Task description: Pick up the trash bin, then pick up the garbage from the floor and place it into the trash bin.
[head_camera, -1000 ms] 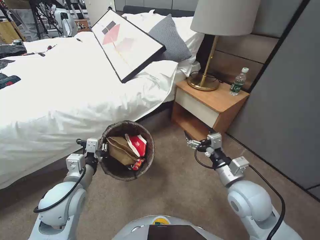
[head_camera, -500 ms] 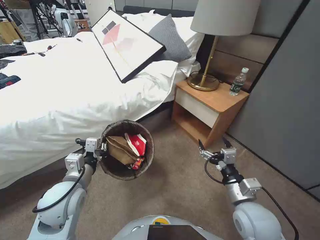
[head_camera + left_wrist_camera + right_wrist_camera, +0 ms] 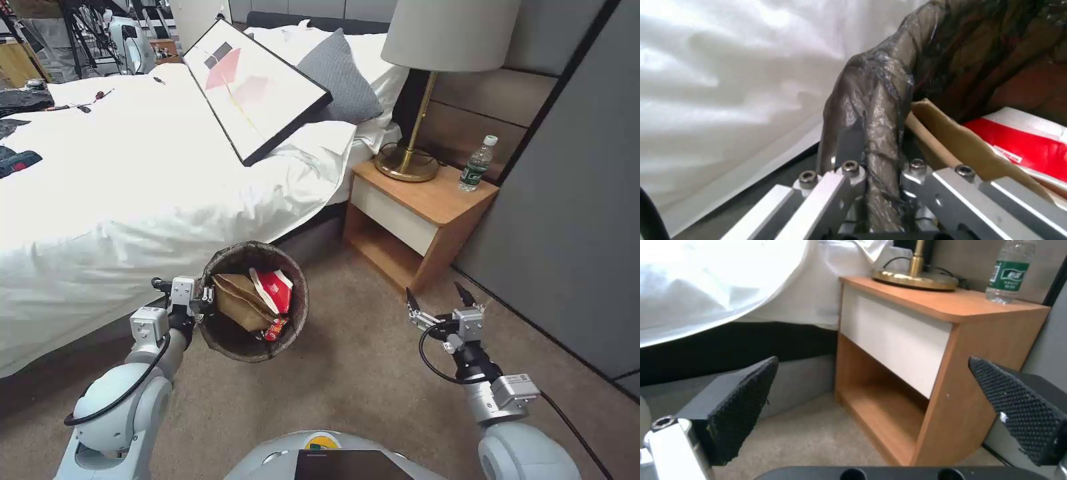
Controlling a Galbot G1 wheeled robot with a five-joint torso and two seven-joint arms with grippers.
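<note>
A white bed (image 3: pixel 133 187) fills the left; a bedside desk (image 3: pixel 427 200) stands far right. The trash bin (image 3: pixel 230 343), held off the carpet at near left, already holds garbage (image 3: pixel 257 300). The left gripper (image 3: pixel 205 298) has its jaws clenched on the bin's rim; the right gripper (image 3: pixel 439 302) hovers empty, jaws released. No litter shows on the visible floor, so the task looks largely done

You see the crinkled glossy brown plastic bag (image 3: pixel 880 110) beside matt brown paper (image 3: pixel 960 146); the smooth wooden nightstand (image 3: pixel 925 350) bears a shiny brass lamp base (image 3: pixel 916 278).
</note>
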